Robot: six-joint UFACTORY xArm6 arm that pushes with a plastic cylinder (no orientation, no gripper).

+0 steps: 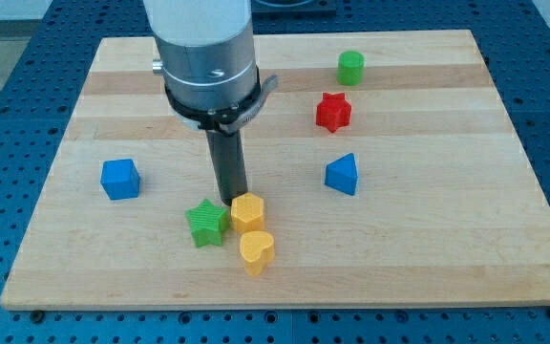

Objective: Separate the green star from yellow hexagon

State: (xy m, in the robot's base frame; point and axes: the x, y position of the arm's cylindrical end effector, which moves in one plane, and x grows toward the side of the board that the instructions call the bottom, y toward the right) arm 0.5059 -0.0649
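The green star (206, 223) lies near the view's bottom, left of centre, touching or nearly touching the yellow hexagon (248, 211) on its right. My tip (230, 200) stands just above the gap between them, at the star's upper right and the hexagon's upper left. A yellow heart-shaped block (256, 251) lies just below the hexagon, close against it.
A blue cube (120, 179) lies at the view's left. A blue triangular block (343, 175) sits right of centre. A red star (333, 112) and a green cylinder (351, 67) lie toward the view's top right. The wooden board (447, 258) rests on a blue perforated table.
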